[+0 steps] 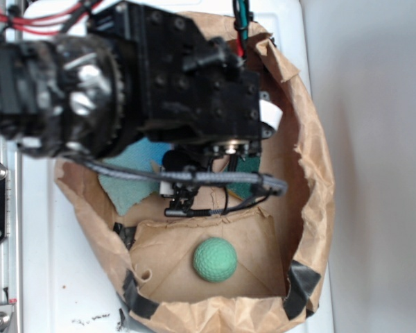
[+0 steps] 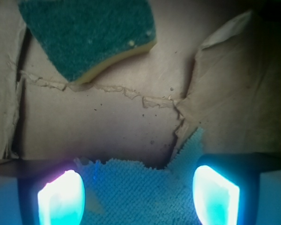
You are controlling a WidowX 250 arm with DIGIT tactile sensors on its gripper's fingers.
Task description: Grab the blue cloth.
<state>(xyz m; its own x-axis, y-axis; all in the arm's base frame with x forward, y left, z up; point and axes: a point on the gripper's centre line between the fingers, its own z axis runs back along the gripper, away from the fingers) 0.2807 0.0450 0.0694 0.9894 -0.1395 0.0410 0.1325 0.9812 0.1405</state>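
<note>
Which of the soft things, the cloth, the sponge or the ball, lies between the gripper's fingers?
The blue cloth: its ragged edge lies between the gripper fingers. The sponge is farther off; the ball lies apart.

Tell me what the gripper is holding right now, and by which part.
Nothing is held. The gripper is open, its two fingers standing apart on either side of the blue cloth, whose ragged top edge lies between them, not pinched.
</note>
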